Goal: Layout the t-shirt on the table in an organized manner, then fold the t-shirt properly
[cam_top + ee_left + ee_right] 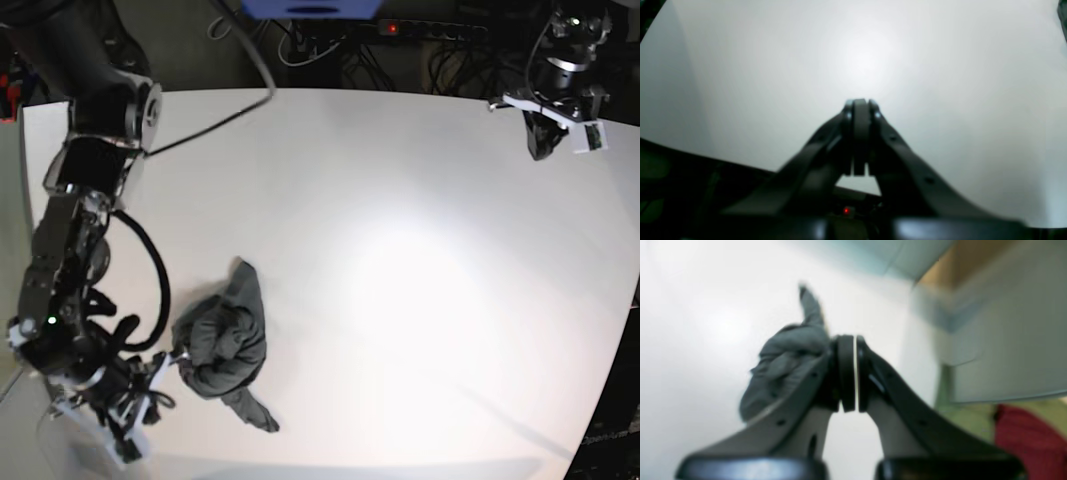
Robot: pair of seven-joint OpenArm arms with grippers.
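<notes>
Evidently the right gripper (178, 357) has its fingers shut on nothing above the crumpled t-shirt (225, 345), which lies bunched near the table's (420, 260) front-left, probably about to drag it flat, while the left gripper (541, 150) waits closed and empty at the far corner.

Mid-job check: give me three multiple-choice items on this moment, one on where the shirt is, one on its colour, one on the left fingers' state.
1. The t-shirt lies:
A. bunched on the table, beside the right gripper
B. flat at the table's centre
C. under the left gripper

2. Its colour:
A. red
B. dark grey
C. white

3. The left fingers are:
A. wide open
B. shut on cloth
C. shut, empty

Key: 1 A, the base view shows a crumpled heap by that arm; 2 B, grey in both views; 3 C, the pads meet over bare table.
</notes>
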